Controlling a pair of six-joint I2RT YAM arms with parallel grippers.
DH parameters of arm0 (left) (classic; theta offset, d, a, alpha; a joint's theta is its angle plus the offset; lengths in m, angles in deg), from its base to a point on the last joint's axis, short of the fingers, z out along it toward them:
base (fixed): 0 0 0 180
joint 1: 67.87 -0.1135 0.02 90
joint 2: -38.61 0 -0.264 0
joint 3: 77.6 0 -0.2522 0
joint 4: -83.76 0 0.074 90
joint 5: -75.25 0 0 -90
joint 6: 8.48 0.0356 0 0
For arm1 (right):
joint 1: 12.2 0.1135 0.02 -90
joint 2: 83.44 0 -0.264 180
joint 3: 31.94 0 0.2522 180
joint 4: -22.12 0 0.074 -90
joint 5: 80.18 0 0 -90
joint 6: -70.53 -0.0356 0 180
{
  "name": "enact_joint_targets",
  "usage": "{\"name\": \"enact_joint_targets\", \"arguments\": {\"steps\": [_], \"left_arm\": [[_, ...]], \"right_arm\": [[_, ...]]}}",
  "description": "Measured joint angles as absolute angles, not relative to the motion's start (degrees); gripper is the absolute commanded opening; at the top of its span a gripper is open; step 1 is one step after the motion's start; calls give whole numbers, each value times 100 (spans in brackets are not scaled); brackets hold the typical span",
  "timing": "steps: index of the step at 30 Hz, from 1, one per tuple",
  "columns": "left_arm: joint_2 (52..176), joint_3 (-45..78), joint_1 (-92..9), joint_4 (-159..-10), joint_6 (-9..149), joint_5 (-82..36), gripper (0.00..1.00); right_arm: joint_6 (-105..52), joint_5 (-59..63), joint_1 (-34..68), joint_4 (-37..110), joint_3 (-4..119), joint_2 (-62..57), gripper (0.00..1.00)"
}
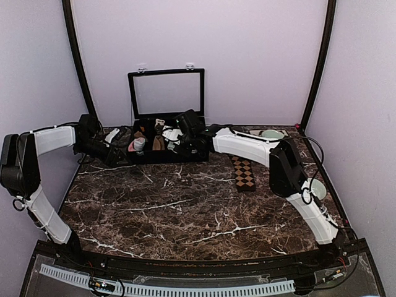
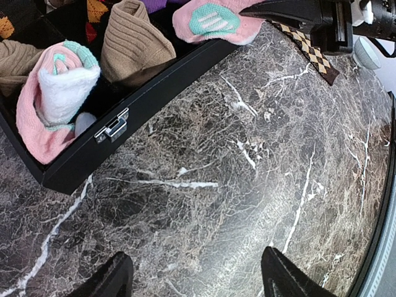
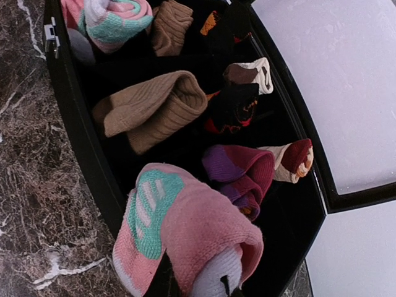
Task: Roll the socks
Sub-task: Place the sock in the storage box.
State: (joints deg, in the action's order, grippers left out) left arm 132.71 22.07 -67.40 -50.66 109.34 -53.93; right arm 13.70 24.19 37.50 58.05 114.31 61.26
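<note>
My right gripper (image 3: 195,286) is shut on a rolled pink sock (image 3: 185,229) with a mint-green patch and white marks. It holds the roll over the front right part of the black box (image 3: 68,124). The same roll shows in the left wrist view (image 2: 213,21), held above the box's front wall. The dark brown sock with tan diamond checks (image 1: 243,172) lies flat on the table, right of the box; it also shows in the left wrist view (image 2: 309,49). My left gripper (image 2: 198,281) is open and empty above bare marble, left of the box's front (image 1: 117,153).
The box (image 1: 167,159) stands at the back with its lid (image 1: 166,93) upright. It holds another pink roll (image 2: 52,102), tan bundles (image 3: 151,108), and dark and maroon socks (image 3: 247,176). A white bowl (image 1: 317,189) sits near the right arm.
</note>
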Motion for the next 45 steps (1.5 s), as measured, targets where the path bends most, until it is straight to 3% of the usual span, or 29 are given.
{"name": "enact_joint_targets", "arguments": {"steps": [28,45], "left_arm": [[13271,2212,-6740,-5115,10870,-5400,74],[13271,2334,-6777,-5156,10846,-5430,73]], "right_arm": [[2164,2677,3531,5451,11995,6618,0],[2736,2373,3474,4774,11481,6489,0]]}}
